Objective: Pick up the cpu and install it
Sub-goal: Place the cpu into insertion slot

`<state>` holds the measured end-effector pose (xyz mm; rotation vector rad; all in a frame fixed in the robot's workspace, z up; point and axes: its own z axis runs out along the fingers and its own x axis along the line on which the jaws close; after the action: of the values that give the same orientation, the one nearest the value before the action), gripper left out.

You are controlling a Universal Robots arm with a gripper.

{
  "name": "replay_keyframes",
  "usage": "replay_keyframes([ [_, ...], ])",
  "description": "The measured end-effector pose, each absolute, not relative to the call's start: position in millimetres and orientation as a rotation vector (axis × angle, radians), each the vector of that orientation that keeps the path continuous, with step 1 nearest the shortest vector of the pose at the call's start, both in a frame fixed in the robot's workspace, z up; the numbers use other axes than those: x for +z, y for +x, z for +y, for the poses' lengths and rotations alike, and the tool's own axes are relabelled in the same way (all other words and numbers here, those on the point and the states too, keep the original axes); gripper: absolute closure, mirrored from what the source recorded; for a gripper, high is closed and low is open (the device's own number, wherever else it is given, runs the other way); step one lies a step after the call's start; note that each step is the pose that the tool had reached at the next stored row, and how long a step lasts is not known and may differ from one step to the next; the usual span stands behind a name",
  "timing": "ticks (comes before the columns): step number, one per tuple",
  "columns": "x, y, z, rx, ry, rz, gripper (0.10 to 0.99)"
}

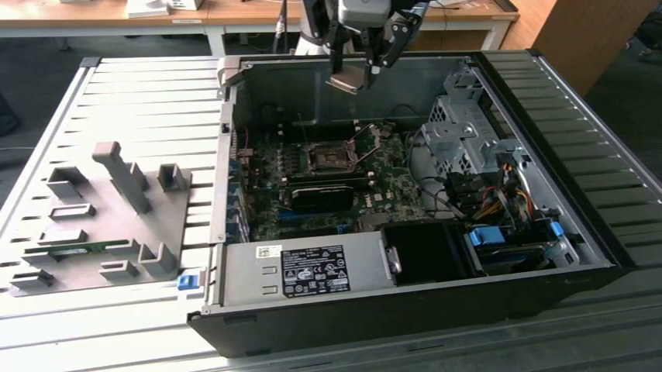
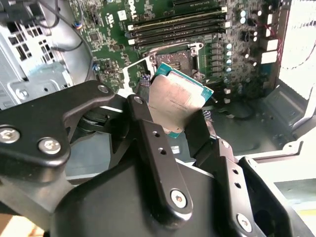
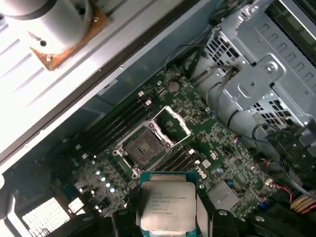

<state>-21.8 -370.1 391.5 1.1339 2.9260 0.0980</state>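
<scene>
1. Table [image 1: 135, 101]: pale metal top of parallel ribbed slats;
2. Computer case [image 1: 414, 314]: black, lying on its side, open face up, toward the exterior view's right;
3. Fixture plate [image 1: 108, 231]: grey, bearing grey blocks, flat on the slats just beside the case;
4. Blue part [image 1: 187, 280]: small, between plate corner and case.

Black jointed fingers [image 2: 153, 148] carry silver screws [image 2: 178, 198] beneath a pale grey wrist [image 1: 359, 12].

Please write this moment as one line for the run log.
gripper: shut on cpu | place: above open computer case | socket: lid up, empty | stage: cpu held, not installed
</scene>
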Motion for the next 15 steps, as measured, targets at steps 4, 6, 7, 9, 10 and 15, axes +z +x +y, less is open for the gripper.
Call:
replay_keyframes([
  [4,390.9,-21.8,-370.1,0.098,1.231,2.884,0.549],
  [6,390.6,-21.8,-370.1,0.097,1.279,2.862,0.549],
  [7,390.5,-21.8,-370.1,0.097,1.303,2.851,0.549],
  [9,390.2,-21.8,-370.1,0.097,1.349,2.828,0.549],
  [10,390.1,-21.8,-370.1,0.097,1.372,2.816,0.549],
  [15,389.2,-21.8,-370.1,0.096,1.479,2.759,0.549],
])
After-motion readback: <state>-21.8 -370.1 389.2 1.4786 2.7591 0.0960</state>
